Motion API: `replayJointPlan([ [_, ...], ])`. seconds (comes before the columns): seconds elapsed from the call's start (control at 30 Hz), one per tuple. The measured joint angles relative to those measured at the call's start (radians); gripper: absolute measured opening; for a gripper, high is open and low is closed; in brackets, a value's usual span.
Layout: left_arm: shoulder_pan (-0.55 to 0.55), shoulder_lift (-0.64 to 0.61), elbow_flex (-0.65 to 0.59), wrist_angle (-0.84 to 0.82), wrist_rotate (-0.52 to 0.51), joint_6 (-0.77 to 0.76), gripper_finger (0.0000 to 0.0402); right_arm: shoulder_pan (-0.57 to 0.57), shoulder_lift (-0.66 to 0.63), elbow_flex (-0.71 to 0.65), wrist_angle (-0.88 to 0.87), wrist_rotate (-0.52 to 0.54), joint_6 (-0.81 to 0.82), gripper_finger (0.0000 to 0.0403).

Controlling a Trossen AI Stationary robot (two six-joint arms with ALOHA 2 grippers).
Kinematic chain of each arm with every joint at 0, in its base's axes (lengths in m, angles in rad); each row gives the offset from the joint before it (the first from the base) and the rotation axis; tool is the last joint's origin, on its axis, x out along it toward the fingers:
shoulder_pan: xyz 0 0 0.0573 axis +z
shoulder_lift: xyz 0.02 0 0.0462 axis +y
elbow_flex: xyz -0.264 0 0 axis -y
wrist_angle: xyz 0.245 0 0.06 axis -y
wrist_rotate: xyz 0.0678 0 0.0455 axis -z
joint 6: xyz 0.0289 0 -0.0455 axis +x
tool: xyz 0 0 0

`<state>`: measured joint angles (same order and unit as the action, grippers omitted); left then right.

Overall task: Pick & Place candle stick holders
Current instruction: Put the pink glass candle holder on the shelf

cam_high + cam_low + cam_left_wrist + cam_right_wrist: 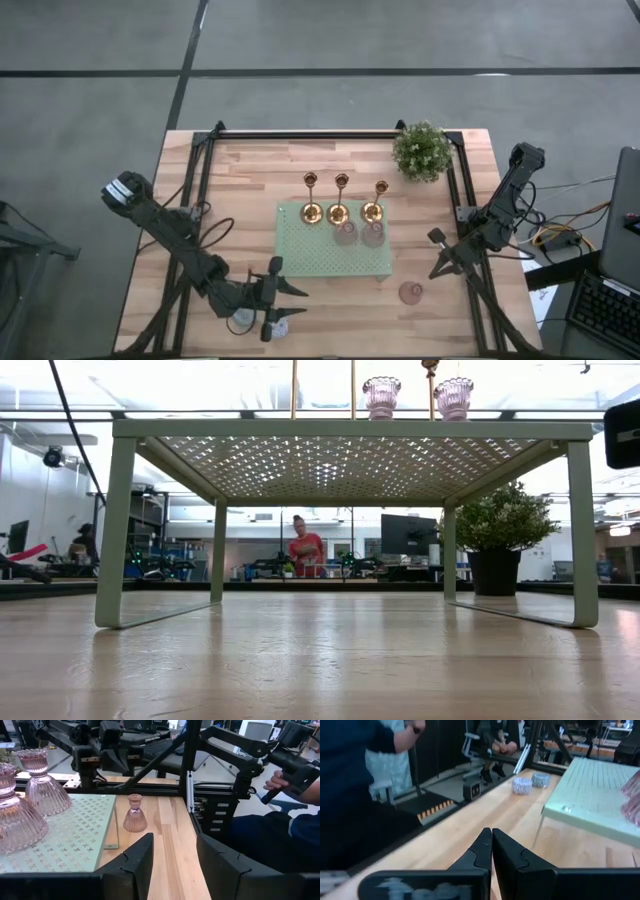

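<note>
Three gold holders (341,200) are stood in a row along the green rack's (300,262) far edge, with two pink holders (358,234) just before them. Another pink holder (411,292) is set on the bench (250,170) beside the rack. The left hand (283,303), fingers apart, is held near the bench's front edge. The right hand (436,254) is closed on nothing.
</note>
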<state>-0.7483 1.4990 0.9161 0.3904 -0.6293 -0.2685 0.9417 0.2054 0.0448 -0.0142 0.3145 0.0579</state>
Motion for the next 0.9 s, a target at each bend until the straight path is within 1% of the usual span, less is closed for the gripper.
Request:
replayJointPlan([
  [0.13, 0.000, 0.000, -0.003, -0.005, 0.000, 0.005, 0.0154, 0.000, 0.002, 0.000, 0.083, 0.000, 0.076, 0.0008],
  [0.33, 0.000, 0.000, -0.003, -0.006, 0.000, 0.012, 0.0154, 0.000, 0.005, 0.000, 0.297, -0.002, 0.224, 0.0008],
  [0.43, 0.000, 0.000, -0.004, -0.007, 0.000, 0.014, 0.0154, 0.000, 0.024, 0.000, 0.377, -0.002, 0.313, 0.0008],
  [0.5, 0.000, -0.001, -0.004, -0.008, 0.000, 0.017, 0.0154, 0.000, 0.053, 0.000, 0.413, -0.002, 0.329, 0.0008],
  [0.6, 0.000, -0.002, -0.004, -0.009, 0.000, 0.017, 0.0154, 0.002, 0.126, 0.007, 0.446, -0.015, 0.331, 0.0008],
  [0.67, 0.000, -0.002, -0.004, -0.010, 0.000, 0.017, 0.0154, 0.004, 0.194, 0.044, 0.435, -0.030, 0.336, 0.0008],
  [0.8, 0.000, -0.003, -0.004, -0.012, 0.000, 0.013, 0.0154, 0.010, 0.349, 0.161, 0.422, -0.123, 0.364, 0.0008],
  [0.83, 0.000, -0.003, -0.004, -0.014, 0.000, 0.013, 0.0154, 0.010, 0.391, 0.199, 0.396, -0.132, 0.369, 0.0008],
  [0.9, 0.000, -0.003, -0.004, -0.023, 0.000, 0.013, 0.0154, 0.010, 0.469, 0.285, 0.283, -0.124, 0.387, 0.0008],
])
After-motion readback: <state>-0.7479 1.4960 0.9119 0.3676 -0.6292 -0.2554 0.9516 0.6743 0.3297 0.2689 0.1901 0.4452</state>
